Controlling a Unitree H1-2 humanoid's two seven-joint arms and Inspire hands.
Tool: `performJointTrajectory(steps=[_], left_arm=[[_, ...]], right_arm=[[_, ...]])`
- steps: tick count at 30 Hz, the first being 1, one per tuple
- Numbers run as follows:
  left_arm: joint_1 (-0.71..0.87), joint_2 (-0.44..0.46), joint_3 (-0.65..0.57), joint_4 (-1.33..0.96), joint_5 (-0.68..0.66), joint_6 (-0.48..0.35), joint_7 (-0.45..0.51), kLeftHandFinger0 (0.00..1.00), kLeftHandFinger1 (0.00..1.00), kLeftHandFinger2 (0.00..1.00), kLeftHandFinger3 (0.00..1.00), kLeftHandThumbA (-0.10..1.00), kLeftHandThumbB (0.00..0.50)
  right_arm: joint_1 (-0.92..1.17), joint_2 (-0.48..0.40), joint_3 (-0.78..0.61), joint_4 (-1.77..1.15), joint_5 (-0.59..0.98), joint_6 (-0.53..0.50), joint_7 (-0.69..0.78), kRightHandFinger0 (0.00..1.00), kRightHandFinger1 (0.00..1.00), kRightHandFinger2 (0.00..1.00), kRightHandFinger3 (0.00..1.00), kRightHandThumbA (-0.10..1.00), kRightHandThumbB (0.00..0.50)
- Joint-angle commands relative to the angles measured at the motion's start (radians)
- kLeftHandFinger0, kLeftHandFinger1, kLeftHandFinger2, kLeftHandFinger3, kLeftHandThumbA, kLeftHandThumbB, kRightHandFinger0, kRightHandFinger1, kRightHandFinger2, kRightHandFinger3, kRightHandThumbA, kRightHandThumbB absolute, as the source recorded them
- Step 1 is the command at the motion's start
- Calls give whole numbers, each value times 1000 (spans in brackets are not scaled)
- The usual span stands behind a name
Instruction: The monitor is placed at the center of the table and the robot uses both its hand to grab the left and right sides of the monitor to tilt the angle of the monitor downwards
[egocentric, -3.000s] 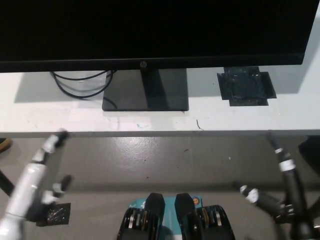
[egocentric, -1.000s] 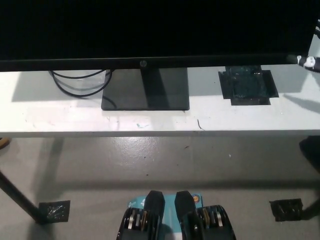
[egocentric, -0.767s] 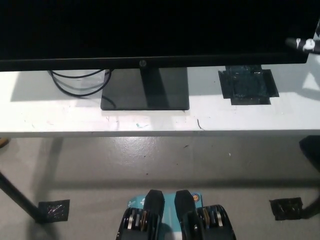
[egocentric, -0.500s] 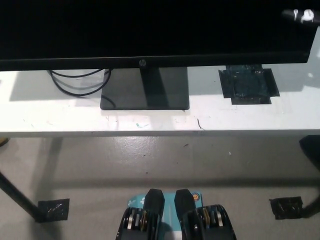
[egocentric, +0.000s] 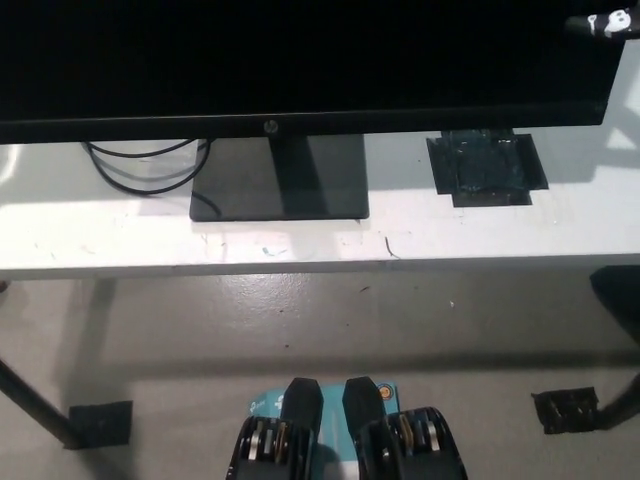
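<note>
The black monitor (egocentric: 300, 60) fills the top of the head view, its screen dark and a small logo on the lower bezel. Its flat black stand base (egocentric: 280, 190) rests on the white table (egocentric: 120, 235). Only a small part of my black right hand (egocentric: 605, 23) shows, at the monitor's upper right edge, touching or just beside it; how it grips is hidden. My white left hand is out of the picture.
Black cables (egocentric: 140, 165) loop on the table left of the stand. A black taped patch (egocentric: 487, 168) lies on the table to the right. Below the table's front edge are grey floor, a table leg (egocentric: 30, 405) and floor tape patches (egocentric: 565, 408).
Both hands rose from below the table edge and left the lower picture. The right hand climbed the monitor's right edge to the top corner. The camera view shifted slightly.
</note>
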Motion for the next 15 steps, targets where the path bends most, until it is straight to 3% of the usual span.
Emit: performJointTrajectory(steps=[1,3,7,8,9,11,13,14,15], left_arm=[[-60,47,-12,-56,40,-39,-18,1000,1000,1000,1000,1000,310],[-103,28,-42,-13,60,-90,-43,1000,1000,1000,1000,1000,353],[-106,25,-49,-11,66,-89,-42,1000,1000,1000,1000,1000,376],[-126,9,-43,21,42,-84,-70,1000,1000,1000,1000,1000,404],[-138,-3,-39,48,21,-78,-98,1000,1000,1000,1000,1000,435],[-141,-5,-47,51,43,-72,-84,1000,1000,1000,1000,1000,479],[-143,-6,-47,56,45,-77,-86,1000,1000,1000,1000,1000,482],[-144,-10,-44,62,39,-82,-91,1000,1000,1000,1000,1000,416],[-146,-17,-41,70,31,-90,-99,1000,1000,1000,1000,982,394]], right_arm=[[-102,10,32,-4,-50,20,122,1000,1000,1000,1000,779,500],[-95,15,67,3,-76,33,174,1000,1000,1000,1000,696,500],[-94,21,68,22,-82,31,188,1000,1000,1000,1000,657,500],[-89,35,60,52,-69,55,211,1000,1000,1000,1000,547,500],[-77,45,69,67,-78,48,225,1000,1000,1000,1000,504,500],[-69,53,79,72,-95,29,229,1000,1000,1000,1000,509,500],[-70,54,77,76,-98,26,231,1000,1000,1000,1000,511,500],[-69,60,88,95,-115,-1,227,1000,1000,1000,1000,562,500],[-68,67,105,123,-141,-41,220,1000,1000,1000,1000,580,500]])
